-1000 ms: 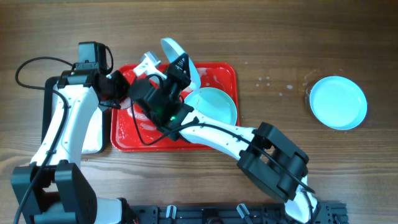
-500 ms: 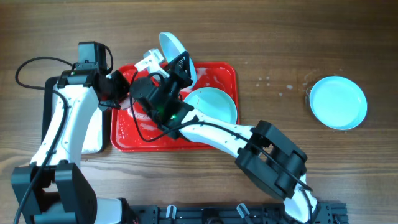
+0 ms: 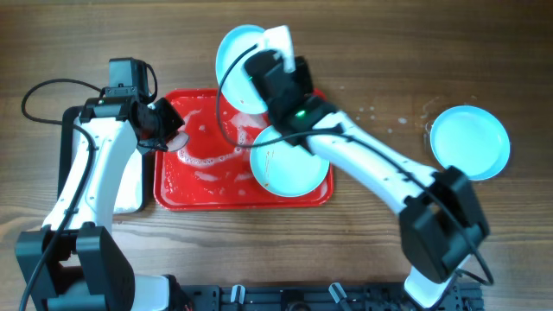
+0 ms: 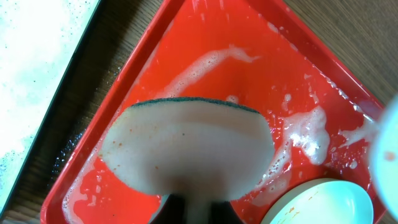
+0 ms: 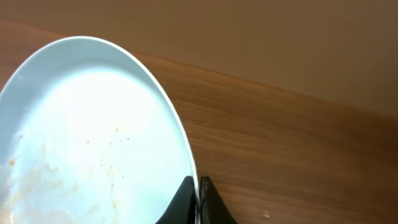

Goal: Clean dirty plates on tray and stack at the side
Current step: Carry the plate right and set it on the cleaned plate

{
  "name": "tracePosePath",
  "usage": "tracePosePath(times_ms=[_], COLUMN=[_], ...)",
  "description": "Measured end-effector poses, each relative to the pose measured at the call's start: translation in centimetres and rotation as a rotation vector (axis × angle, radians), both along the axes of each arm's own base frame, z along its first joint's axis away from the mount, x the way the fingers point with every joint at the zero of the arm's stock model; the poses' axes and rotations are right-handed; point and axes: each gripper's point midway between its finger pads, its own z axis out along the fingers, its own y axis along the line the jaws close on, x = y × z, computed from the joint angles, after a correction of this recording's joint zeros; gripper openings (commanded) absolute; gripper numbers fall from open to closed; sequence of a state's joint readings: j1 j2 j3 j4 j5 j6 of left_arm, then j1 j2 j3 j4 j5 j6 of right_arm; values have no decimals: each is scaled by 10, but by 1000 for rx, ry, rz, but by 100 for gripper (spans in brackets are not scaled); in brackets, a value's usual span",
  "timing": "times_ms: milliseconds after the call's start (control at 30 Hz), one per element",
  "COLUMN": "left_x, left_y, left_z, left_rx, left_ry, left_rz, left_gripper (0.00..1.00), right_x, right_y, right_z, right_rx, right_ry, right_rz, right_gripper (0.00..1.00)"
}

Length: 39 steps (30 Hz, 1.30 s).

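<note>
Wood tbl: sponge over tray, R gripper's plate apart.

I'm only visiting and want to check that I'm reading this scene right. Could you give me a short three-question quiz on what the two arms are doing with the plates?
1. True or false: the left pincer grips a sponge.
2. How many plates rest in the red tray? A) none B) one C) three
3. What does the right pincer pinch?

Key
1. True.
2. B: only the lone plate lies there.
3. The rim of the smeared plate.
</note>
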<state>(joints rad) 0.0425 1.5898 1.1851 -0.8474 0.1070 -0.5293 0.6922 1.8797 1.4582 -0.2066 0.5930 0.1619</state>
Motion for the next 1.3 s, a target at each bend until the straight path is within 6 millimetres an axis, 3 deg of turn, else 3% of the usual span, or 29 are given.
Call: tracePosePath(times_ms=[133, 200, 300, 400, 533, 667, 700, 900, 1000, 1067, 1200, 1300], left_x=[1, 1, 2, 2, 2, 3, 3, 6, 6, 6, 6, 6], left_y=[0, 0, 0, 0, 0, 0, 0, 0, 0, 0, 0, 0], left_z=[0, 0, 1, 1, 1, 1, 1, 2, 2, 2, 2, 2], left_rx=[0, 0, 0, 0, 0, 1, 0, 1, 1, 1, 1, 1], left_ry=[-3, -5, -10, -11, -11, -12, -14, -26, -26, -25, -26, -26], left_rz=[0, 0, 0, 0, 0, 0, 0, 0, 0, 0, 0, 0], left_gripper=[4, 4, 4, 4, 4, 4, 4, 4, 4, 4, 4, 4], right_x=[6, 7, 14, 21, 28, 19, 13, -31, -59, -88, -130, -159], right_y=[-5, -13, -41, -67, -109, -165, -201, -331, -385, -419, -448, -458], right_z=[27, 50, 81, 84, 66, 34, 20, -14, -32, -58, -100, -113], right_rx=[190, 271, 369, 407, 441, 446, 450, 501, 555, 589, 642, 682], right_ry=[16, 2, -33, -23, 51, 187, 239, 387, 409, 447, 477, 429], right_rz=[68, 92, 80, 45, -44, -196, -291, -658, -834, -958, -1098, -1170], right_gripper=[4, 4, 4, 4, 4, 4, 4, 4, 4, 4, 4, 4])
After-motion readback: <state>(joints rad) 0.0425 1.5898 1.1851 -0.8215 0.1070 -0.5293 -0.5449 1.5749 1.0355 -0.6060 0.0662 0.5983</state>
